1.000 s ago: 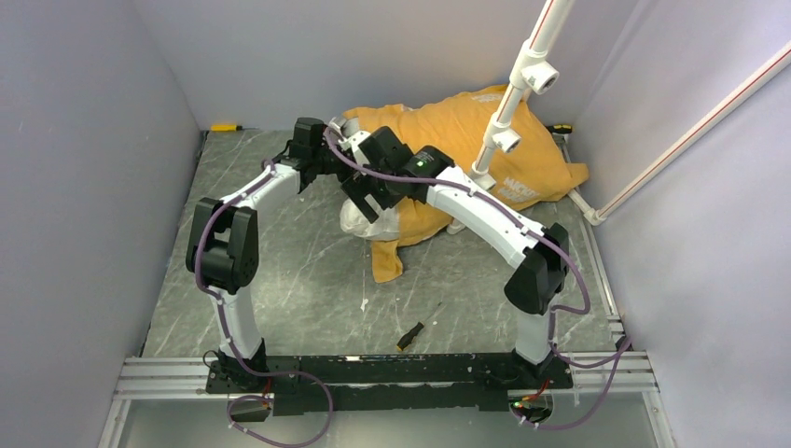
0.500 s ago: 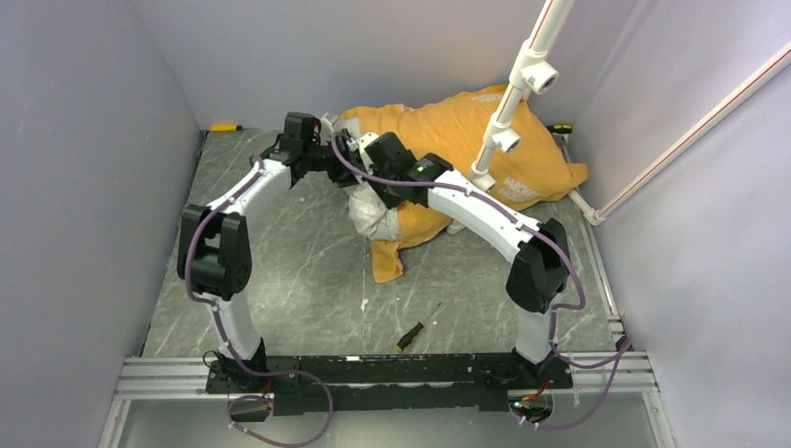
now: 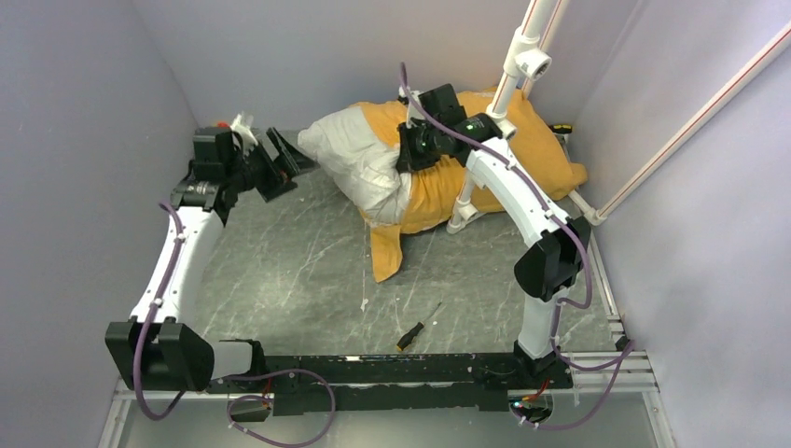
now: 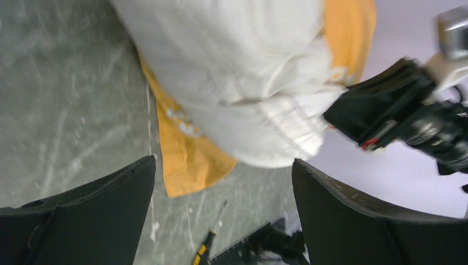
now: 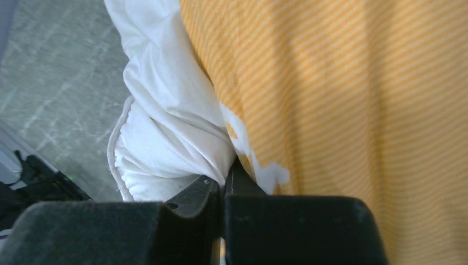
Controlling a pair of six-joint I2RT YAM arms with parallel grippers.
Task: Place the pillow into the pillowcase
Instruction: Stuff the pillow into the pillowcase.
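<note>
the plump white stuffed pillow (image 3: 354, 159) lies half inside the orange-yellow fabric pillowcase (image 3: 539, 154), long axis left to right, its bare end just right of the wide-spread left gripper (image 3: 283, 163), which is nearer to it, while the right gripper (image 5: 225, 179) is pressed together, seemingly pinching the case mouth.

The pillow (image 3: 359, 159) juts left out of the pillowcase (image 3: 546, 149); a screwdriver (image 3: 417, 327) lies in front.

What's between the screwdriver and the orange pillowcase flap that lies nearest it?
Nothing: only bare grey table separates the screwdriver from the pillowcase flap, as seen in the top view and the left wrist view.
</note>
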